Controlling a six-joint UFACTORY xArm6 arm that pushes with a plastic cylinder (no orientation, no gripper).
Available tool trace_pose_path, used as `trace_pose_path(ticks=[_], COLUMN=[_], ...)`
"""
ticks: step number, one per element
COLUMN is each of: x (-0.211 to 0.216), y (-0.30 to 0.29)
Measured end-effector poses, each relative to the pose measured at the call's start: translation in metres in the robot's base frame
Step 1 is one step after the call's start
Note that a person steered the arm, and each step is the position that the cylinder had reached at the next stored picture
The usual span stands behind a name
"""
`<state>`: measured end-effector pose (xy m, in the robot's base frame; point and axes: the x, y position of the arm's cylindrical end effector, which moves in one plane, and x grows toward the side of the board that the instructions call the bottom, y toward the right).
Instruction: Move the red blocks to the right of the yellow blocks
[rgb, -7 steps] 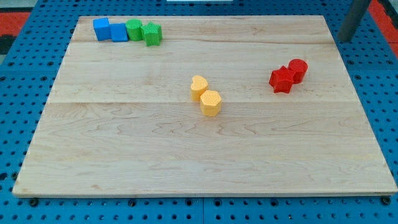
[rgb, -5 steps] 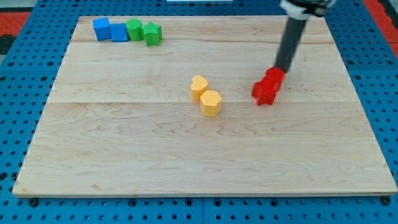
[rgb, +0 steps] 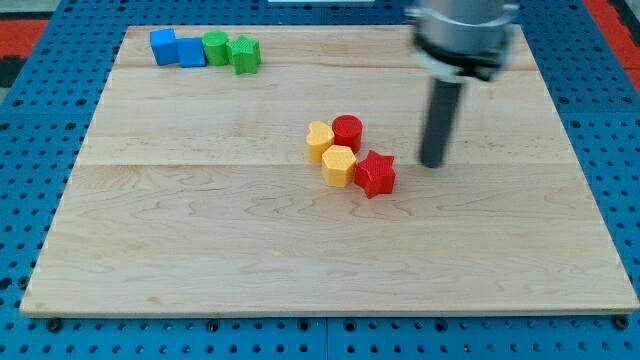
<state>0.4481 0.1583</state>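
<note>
Far left, at the desk's (rgb: 200, 250) top edge: two blue blocks (rgb: 176, 47) and two green blocks (rgb: 231, 50) in a row. Centre: yellow heart block (rgb: 319, 141) and yellow hexagonal block (rgb: 338, 165), touched on their right by the red cylinder (rgb: 347, 132) and red star block (rgb: 376, 174). Right: the tool, a bare rod gripping nothing; my tip (rgb: 432, 163) stands apart, right of the reds.

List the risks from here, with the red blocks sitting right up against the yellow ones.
1. The red cylinder and red star appear to touch the yellow heart and yellow hexagon, so any further leftward push would likely shove the yellows too.
2. My tip stands just to the view's right of the red star; a sweep across could knock the star away.
3. A push on just one red block may break up the tight cluster.
</note>
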Motion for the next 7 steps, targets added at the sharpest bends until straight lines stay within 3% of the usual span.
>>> trace_pose_path(ticks=[1,2,4,7], x=[0.068,0.065,0.011,0.01], y=[-0.015,-0.059,-0.089,-0.078])
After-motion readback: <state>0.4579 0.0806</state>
